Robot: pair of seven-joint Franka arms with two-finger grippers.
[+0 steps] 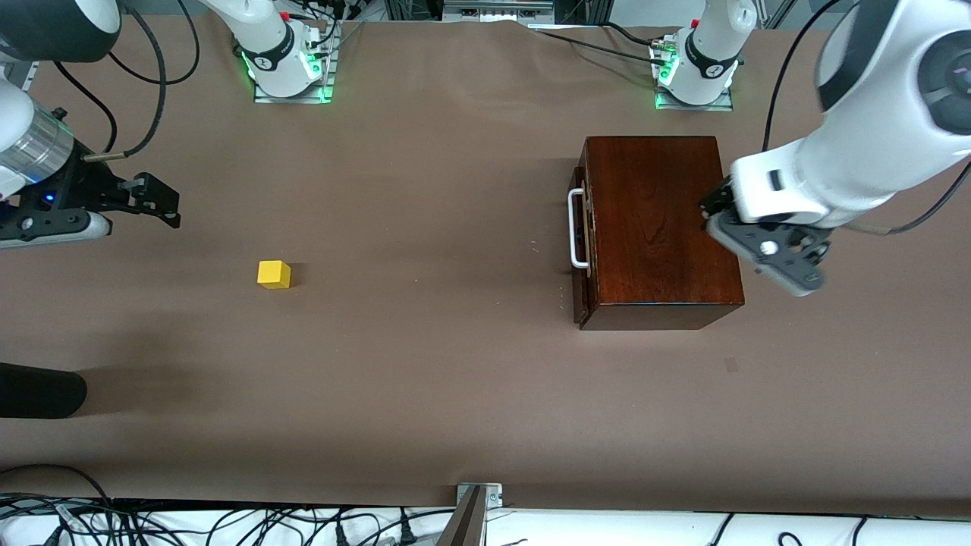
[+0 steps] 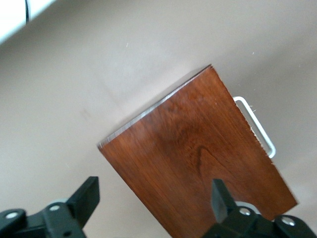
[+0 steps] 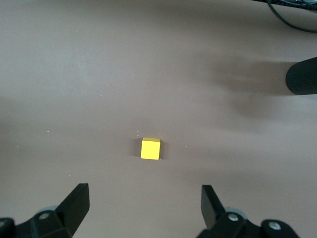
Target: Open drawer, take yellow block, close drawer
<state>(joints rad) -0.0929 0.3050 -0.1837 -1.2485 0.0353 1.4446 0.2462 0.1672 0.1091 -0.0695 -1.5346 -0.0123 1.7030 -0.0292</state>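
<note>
The dark mahogany box (image 1: pixel 660 227) stands toward the left arm's end of the table. Its drawer is pushed in, with only the reddish-brown front (image 1: pixel 585 307) and white bar handle (image 1: pixel 578 229) showing. The yellow block (image 1: pixel 274 274) lies on the bare table toward the right arm's end. My left gripper (image 1: pixel 711 206) is open and empty over the box's edge away from the handle; the left wrist view shows the box top (image 2: pixel 198 158) and handle (image 2: pixel 257 126) past my left gripper (image 2: pixel 153 191). My right gripper (image 1: pixel 158 202) is open and empty, with the block (image 3: pixel 150 148) ahead of my right gripper (image 3: pixel 143 196).
A black rounded object (image 1: pixel 38 390) lies at the table's edge at the right arm's end, also in the right wrist view (image 3: pixel 302 75). Cables and a metal bracket (image 1: pixel 478 497) line the edge nearest the front camera. The arm bases stand along the farthest edge.
</note>
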